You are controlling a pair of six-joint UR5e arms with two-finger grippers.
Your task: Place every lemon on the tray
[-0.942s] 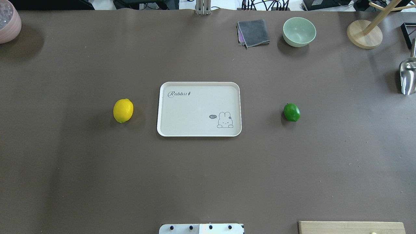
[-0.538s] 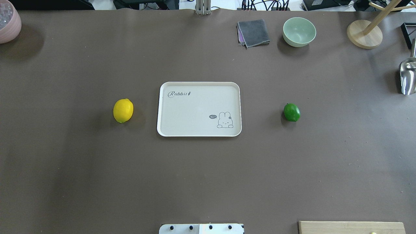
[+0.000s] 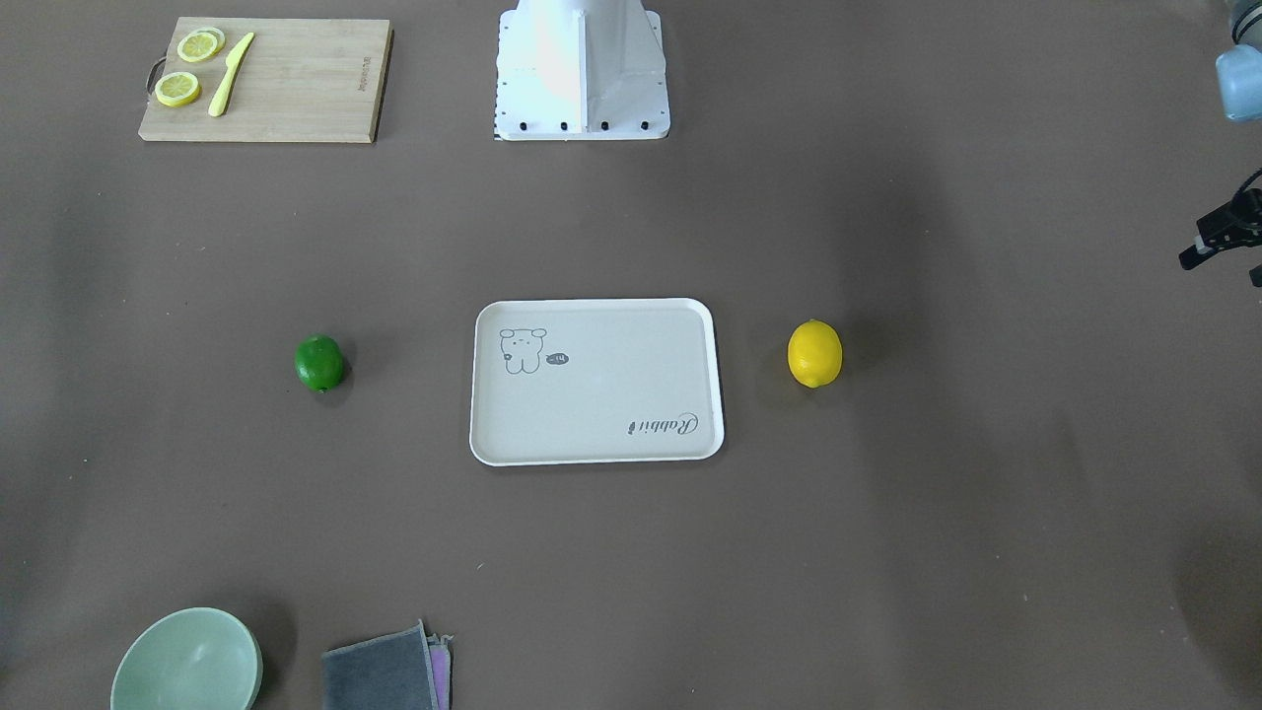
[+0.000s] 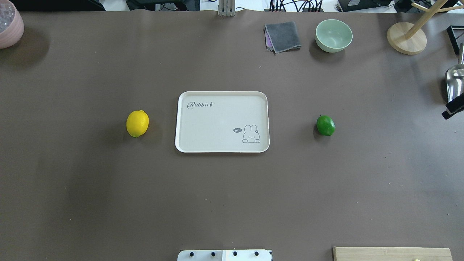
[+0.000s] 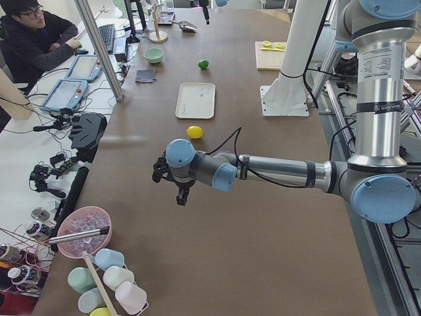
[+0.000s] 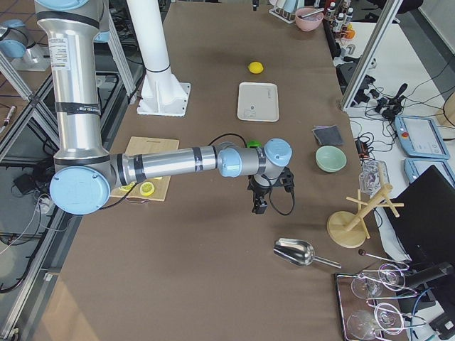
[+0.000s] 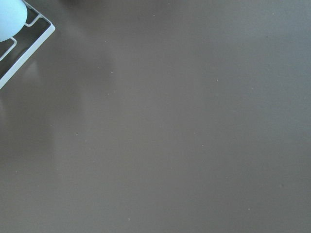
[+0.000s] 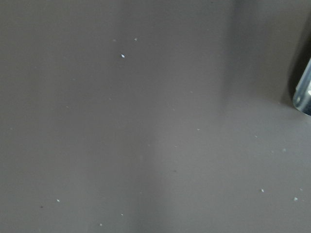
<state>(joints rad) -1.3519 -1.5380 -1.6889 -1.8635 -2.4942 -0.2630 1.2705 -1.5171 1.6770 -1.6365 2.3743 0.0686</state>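
Note:
The yellow lemon [image 4: 137, 123] lies on the brown table left of the tray [image 4: 188, 141], and the green lemon [image 4: 325, 125] lies right of it. The off-white tray with the rabbit print holds nothing. The lemons also show in the front view, yellow [image 3: 814, 353] and green [image 3: 319, 363]. My left gripper [image 3: 1223, 269] hangs open and empty at that view's right edge, far from the yellow lemon. One finger [image 4: 452, 110] of my right gripper pokes in at the overhead view's right edge, far from the green lemon; I cannot tell whether it is open or shut.
A wooden cutting board [image 3: 296, 89] with lemon slices and a knife lies near the robot base [image 3: 582, 99]. A green bowl [image 4: 333, 35], grey cloth [image 4: 282, 36], wooden stand [image 4: 406, 38], metal scoop [image 4: 455, 85] and pink bowl [image 4: 9, 23] line the table's far edge and ends.
A finger of my right gripper has come into the overhead view at the right edge. The lemons and the tray have not moved.

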